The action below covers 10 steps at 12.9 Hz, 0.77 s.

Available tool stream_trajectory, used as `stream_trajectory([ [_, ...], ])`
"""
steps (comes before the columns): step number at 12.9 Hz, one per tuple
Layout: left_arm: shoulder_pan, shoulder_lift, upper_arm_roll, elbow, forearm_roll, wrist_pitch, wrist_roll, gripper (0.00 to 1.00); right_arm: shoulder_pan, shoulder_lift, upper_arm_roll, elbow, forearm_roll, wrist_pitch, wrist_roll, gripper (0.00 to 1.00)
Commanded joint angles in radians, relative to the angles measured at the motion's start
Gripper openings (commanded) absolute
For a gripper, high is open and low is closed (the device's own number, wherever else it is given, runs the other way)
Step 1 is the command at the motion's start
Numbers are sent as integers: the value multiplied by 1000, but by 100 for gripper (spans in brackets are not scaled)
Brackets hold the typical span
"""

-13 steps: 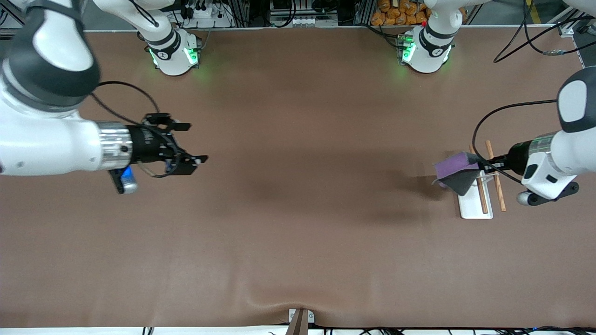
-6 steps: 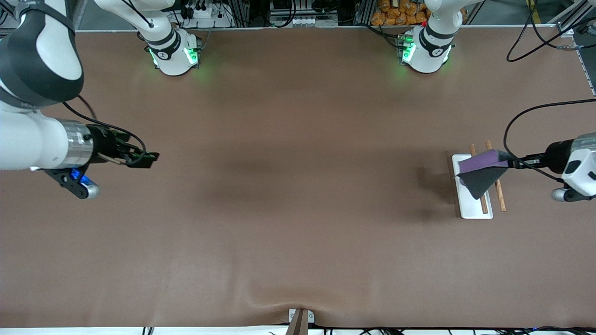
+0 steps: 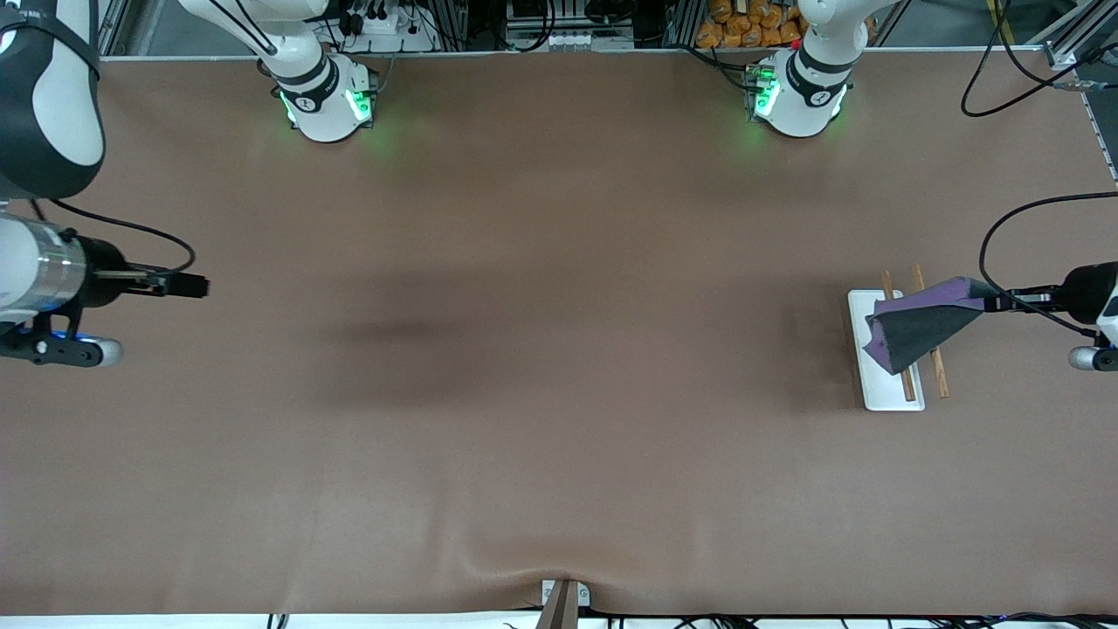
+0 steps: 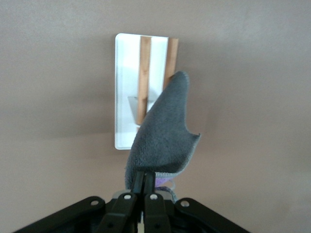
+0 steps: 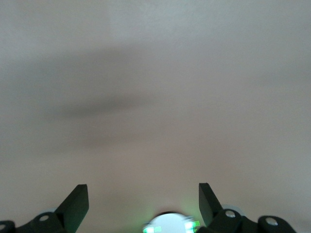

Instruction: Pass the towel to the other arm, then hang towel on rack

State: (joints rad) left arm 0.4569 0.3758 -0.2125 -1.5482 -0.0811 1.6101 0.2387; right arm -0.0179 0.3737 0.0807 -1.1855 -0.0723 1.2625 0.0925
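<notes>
Front view: left gripper [image 3: 991, 303] pinching the towel [image 3: 917, 328] by one corner, over the rack [image 3: 900, 349] at the left arm's end of the table [image 3: 559, 393]; towel draped across the rods. Right gripper [image 3: 196, 285] over the right arm's end, still moving away.

Left wrist view: fingers [image 4: 138, 187] pressed together on the towel [image 4: 163, 131]; rack [image 4: 141, 107] at 12 o'clock of the grip.

Right wrist view: right gripper [image 5: 143, 204] spread apart over bare table [image 5: 155, 97].

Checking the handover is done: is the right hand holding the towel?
No. The right hand is open over bare table, while the left hand pinches the towel above the rack.
</notes>
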Motion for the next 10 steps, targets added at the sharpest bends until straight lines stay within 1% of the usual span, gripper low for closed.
stream_trajectory([
  [1,45,32,-11,10,17,16,83,0,-22,-48,13,-23,-47,24,-141,100],
  [2,61,43,-11,10,17,25,114,0,-62,-50,21,-35,-35,44,-166,100],
  [3,72,51,-11,10,17,37,141,0,-74,-61,21,-42,-12,49,-174,100],
  [5,89,72,-11,10,17,47,162,0,-86,-116,16,-90,6,57,-174,100],
  [6,94,78,-11,10,17,50,163,13,-86,-165,16,-159,8,95,-174,100],
  [7,101,86,-11,10,15,50,163,30,-88,-224,16,-251,8,163,-171,100],
  [8,105,92,-11,10,15,57,163,48,-86,-280,16,-351,12,240,-160,100],
  [9,106,94,-11,10,15,63,163,79,-85,-335,14,-446,43,308,-155,100],
  [10,109,94,-11,11,15,65,163,100,-86,-382,14,-526,64,367,-155,100],
])
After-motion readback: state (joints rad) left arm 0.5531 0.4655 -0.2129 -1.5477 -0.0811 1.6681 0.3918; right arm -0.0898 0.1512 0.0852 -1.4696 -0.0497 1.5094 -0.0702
